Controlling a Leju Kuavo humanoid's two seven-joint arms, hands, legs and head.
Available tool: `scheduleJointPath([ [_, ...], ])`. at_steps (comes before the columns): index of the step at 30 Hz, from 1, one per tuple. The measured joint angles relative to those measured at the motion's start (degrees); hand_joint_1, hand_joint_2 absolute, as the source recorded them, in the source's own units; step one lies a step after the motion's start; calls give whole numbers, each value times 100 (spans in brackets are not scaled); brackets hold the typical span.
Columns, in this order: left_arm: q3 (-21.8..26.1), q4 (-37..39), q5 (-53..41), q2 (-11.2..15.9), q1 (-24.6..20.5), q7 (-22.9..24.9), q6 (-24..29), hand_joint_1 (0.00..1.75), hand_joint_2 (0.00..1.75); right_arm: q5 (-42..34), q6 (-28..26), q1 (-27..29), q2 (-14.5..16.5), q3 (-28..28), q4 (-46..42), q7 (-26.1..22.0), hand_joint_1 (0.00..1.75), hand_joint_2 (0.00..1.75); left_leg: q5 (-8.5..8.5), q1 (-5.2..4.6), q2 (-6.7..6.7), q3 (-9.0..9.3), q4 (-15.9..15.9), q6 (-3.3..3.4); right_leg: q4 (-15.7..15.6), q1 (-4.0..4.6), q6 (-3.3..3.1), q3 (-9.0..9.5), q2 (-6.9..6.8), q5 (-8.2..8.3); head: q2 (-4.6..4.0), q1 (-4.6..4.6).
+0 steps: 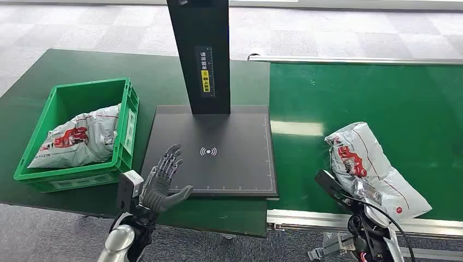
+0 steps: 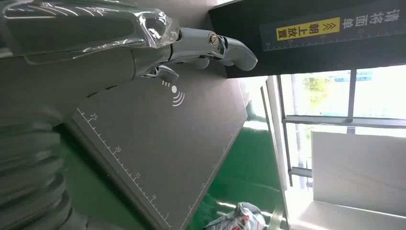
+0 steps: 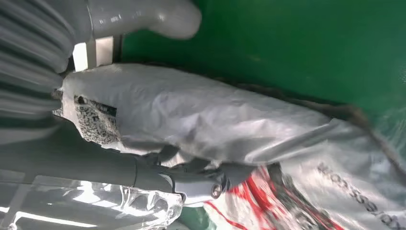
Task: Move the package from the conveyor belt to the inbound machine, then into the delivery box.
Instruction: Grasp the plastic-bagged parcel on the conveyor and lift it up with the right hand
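From where I sit I see a grey carpeted floor behind a dark green worktop (image 1: 82, 65), with the brighter green conveyor belt (image 1: 382, 98) running along the right side. The package (image 1: 371, 164), a crumpled white bag with red print, lies on the near part of the belt, its long axis slanting from far-left to near-right. My right robot hand (image 1: 349, 191) is at its near-left edge; in the right wrist view the fingers lie over the top of the bag (image 3: 215, 115) while the thumb is beside its edge, so I judge it clamped on the package, though the head view hides most of the grip. The inbound machine (image 1: 218, 158), a black flat plate with a scan symbol and a black upright post, lies just left of the belt, so the carry ahead runs leftward from the right robot hand, which is clearly the nearer one. My left robot hand (image 1: 164, 180) hovers over the near-left corner of that plate, fingers spread and holding nothing. Farther left stands the delivery box (image 1: 128, 117), a green crate with another white bag (image 1: 82, 142) already lying in it. I reckon the lift off the belt is the step in hand.
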Motion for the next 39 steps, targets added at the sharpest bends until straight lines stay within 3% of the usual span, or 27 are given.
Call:
scheduleJointPath([
  [28, 151, -77, 14, 43, 169, -84, 2, 0, 175, -15, -329, 96, 203, 3, -311, -123, 175, 175, 0, 2, 0, -16, -1, -1, 1, 2, -1, -17, 0, -1, 0, -1],
  [34, 161, -245, 26, 46, 231, -87, 44, 0, 175, -540, -1218, 85, 256, 1, -559, -951, 175, 175, 0, 2, 0, -21, -1, -1, 1, 2, -1, -22, 0, 0, -1, -1],
  [39, 197, -372, 115, 72, 259, -163, 137, 0, 175, -1560, -2211, 93, 346, 2, -1058, -2353, 175, 175, 1, 2, 0, -22, -1, -1, 2, 3, -1, -26, 0, -1, -1, -2],
])
